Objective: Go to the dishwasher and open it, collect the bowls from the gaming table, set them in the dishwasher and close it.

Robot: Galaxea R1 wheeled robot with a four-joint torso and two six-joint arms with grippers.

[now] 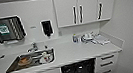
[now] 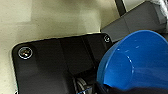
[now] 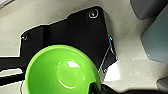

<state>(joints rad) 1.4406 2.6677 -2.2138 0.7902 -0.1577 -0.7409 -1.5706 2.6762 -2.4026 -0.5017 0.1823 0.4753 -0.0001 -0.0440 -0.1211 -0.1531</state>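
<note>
While the head view faces a white kitchenette counter [image 1: 67, 53], the dishwasher [image 1: 78, 71] sits under it with its dark interior and wire racks exposed — door already open, between white cabinet doors on one side and a drawer stack [image 1: 106, 64] on the other. A steel sink [image 1: 30, 60] is set in the counter, with something orange-brown and other dishes in it, tap [image 1: 33, 47] behind. Black soap dispenser [image 1: 47, 28] on the wall, paper-towel holder [image 1: 7, 29] further along, upper cabinets [image 1: 85, 8] with black handles. Small bottle and a pile of items near the counter's far corner, too blurred to name.

Left wrist view: blue bowl [image 2: 136, 61] sits large and tilted right at the left gripper [image 2: 100, 87], rim at the dark finger edge — looks gripped, though how tightly the fingers meet cannot be told. Speckled pale floor and grey part of my own body behind.

Right wrist view: light green bowl [image 3: 62, 71] right at the right gripper [image 3: 96, 88], a dark finger [image 3: 93, 88] over its rim — looks pinched on the rim, opening up
</note>
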